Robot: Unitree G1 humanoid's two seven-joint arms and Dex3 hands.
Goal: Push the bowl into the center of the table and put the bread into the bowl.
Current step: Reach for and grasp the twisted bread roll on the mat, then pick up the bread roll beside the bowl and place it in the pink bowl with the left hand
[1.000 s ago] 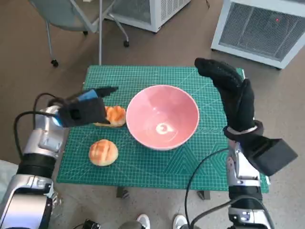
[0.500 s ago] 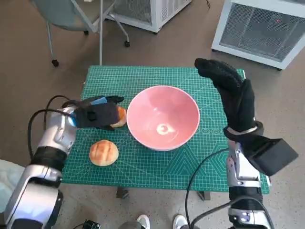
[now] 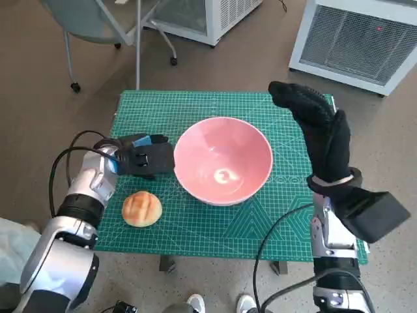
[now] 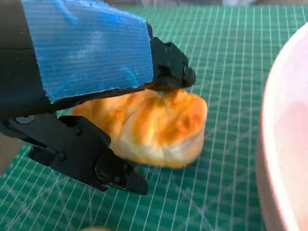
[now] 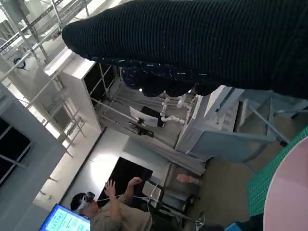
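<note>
Two buns sit beside the pink bowl (image 3: 223,160), which already stands about mid-table: I've got my left hand (image 3: 144,158) closing round the nearer bread (image 4: 156,126), fingers above and below it, to lift it into the bowl. The other bun (image 3: 141,208) lies a little further from the bowl. My right hand (image 3: 318,130) hangs upright to the right of the bowl, fingers loose and empty, keeping clear.

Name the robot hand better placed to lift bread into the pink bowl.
Left. The blue-taped black left robot hand is already over the golden bread roll beside the pink bowl; the gloved right robot hand is raised to the right of it.
</note>
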